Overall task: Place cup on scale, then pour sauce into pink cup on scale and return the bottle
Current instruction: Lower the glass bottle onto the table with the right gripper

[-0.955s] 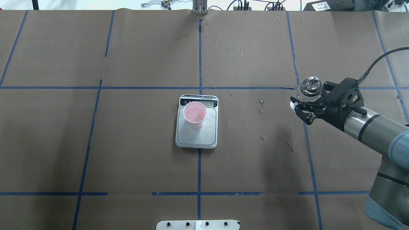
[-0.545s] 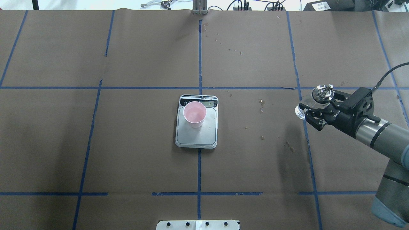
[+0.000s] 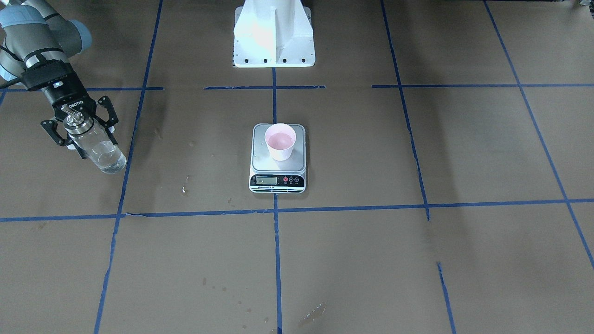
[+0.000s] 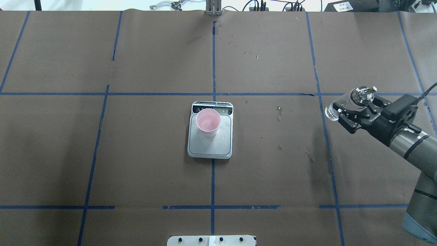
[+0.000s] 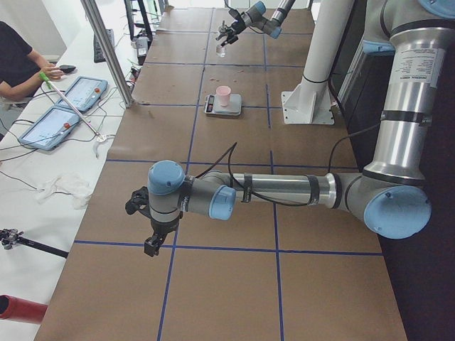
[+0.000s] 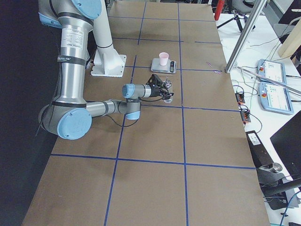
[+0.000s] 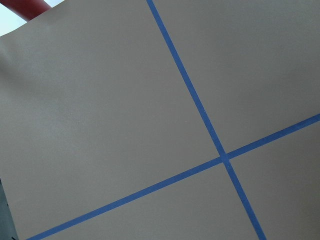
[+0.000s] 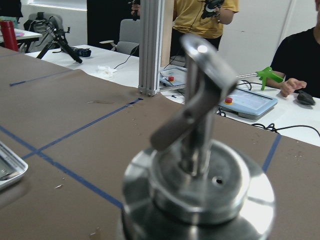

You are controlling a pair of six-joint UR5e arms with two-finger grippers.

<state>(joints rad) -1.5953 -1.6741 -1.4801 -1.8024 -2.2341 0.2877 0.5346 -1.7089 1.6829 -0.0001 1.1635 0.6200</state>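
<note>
The bottle point(image 3: 104, 157), rigid smooth glass judged slippery and breakable, is being pinched high on its body just beneath the metal cap point(image 4: 362, 94), a hold judged sound, by the right gripper point(image 3: 86, 137), well apart from the cup point(image 3: 280, 141) on the scale point(image 3: 299, 157).

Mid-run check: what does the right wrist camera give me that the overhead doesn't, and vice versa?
Right wrist only: the spout in close-up detail, and people at desks beyond the table's end. Overhead only: the cup standing on the scale, and the right claw closed on the bottle. Both: the metal cap and the blue-taped table.
</note>
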